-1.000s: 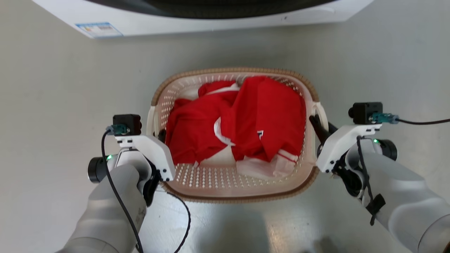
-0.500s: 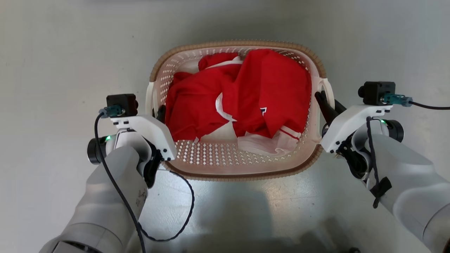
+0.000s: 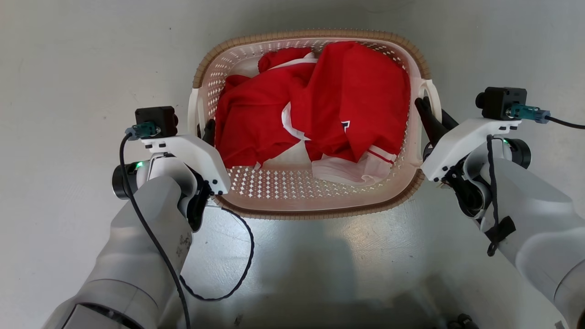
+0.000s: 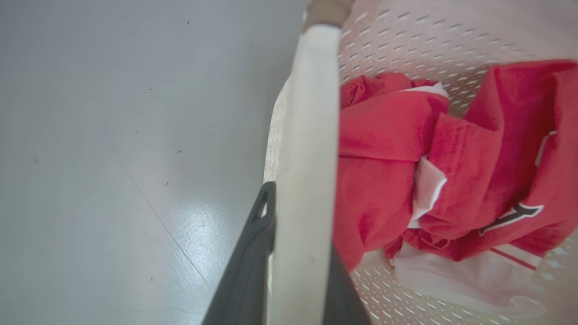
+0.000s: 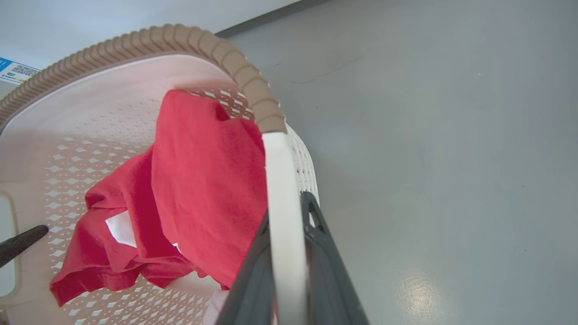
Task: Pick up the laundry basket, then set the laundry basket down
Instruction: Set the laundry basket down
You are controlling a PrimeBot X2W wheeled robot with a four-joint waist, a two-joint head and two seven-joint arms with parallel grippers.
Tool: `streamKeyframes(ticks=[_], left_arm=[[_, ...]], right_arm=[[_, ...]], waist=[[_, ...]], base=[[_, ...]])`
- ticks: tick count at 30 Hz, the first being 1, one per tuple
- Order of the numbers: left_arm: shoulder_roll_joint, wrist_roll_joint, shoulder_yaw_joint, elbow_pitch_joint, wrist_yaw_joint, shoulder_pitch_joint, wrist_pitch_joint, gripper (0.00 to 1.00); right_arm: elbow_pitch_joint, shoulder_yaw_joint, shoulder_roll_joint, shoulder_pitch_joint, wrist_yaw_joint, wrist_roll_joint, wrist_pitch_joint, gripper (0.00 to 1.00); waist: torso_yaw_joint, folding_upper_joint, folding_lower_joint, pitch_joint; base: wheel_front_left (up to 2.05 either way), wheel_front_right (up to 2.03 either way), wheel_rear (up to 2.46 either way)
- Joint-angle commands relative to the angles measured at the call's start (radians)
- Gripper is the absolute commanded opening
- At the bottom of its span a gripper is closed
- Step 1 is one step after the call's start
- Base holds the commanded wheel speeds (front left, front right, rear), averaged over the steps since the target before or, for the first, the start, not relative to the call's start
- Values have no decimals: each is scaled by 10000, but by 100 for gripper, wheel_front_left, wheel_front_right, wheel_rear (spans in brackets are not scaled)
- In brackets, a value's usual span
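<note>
The laundry basket (image 3: 315,206), cream-white with perforated walls and a brown woven-look rim, rests on the floor between my two arms and holds red and white clothes (image 3: 320,105). My left gripper (image 3: 208,132) is shut on its left white handle (image 3: 194,114). In the left wrist view the dark fingers (image 4: 253,253) clamp that handle (image 4: 307,158) from both sides. My right gripper (image 3: 427,114) is shut on the right handle (image 3: 434,93). In the right wrist view its fingers (image 5: 318,225) pinch the white handle bar (image 5: 280,203) just below the rim (image 5: 253,90).
Glossy grey floor (image 3: 68,68) lies all around, with my shadow below the basket. A corner of the white washing machine with its blue label (image 5: 13,70) shows behind the basket in the right wrist view. A black cable (image 3: 242,256) loops from my left forearm.
The basket looks larger and sits higher in the head view, with both grippers still clamped on its handles. The camera has shifted and the washing machine has left the picture.
</note>
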Motion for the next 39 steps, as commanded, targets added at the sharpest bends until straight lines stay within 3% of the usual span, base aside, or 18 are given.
streamKeyframes(ticks=[1,3,4,6,8,9,10,11,27,39], left_arm=[[176,-160,96,-90,77,17,-89,0],[176,-216,33,-82,87,6,-94,0],[176,-241,-3,-78,93,1,-96,9],[176,-309,-76,-73,77,0,-98,72],[176,-376,-151,-65,66,1,-77,100],[176,-433,-173,-60,61,6,-27,100],[176,-475,-203,-55,60,4,-1,100],[176,-501,-239,-51,71,-4,-2,100],[175,-684,-683,56,236,124,-50,100],[394,-594,-695,102,428,685,-131,100]], right_arm=[[-44,-47,-45,464,73,-90,-138,0],[-24,-101,-44,474,73,-132,-138,0],[-9,-129,-43,475,73,-152,-138,0],[19,-183,-35,488,73,-187,-138,0],[37,-221,-28,513,73,-214,-138,5],[52,-238,-23,523,73,-228,-138,22],[70,-259,-17,530,73,-244,-138,91],[87,-284,-10,535,73,-260,-138,100],[-17,-963,127,739,73,-864,-139,100],[18,-1250,247,1302,73,-1017,-139,100]], waist=[[2,0,0,6],[9,0,0,19],[15,0,0,25],[26,0,0,28],[41,0,0,29],[44,0,0,27],[48,0,0,23],[52,0,0,18],[-52,0,0,-434],[-271,0,0,-1569]], base=[[0,0,0],[0,0,0],[0,0,0],[0,0,0],[0,0,0],[0,0,0],[0,0,0],[0,0,0],[0,0,0],[0,0,0]])
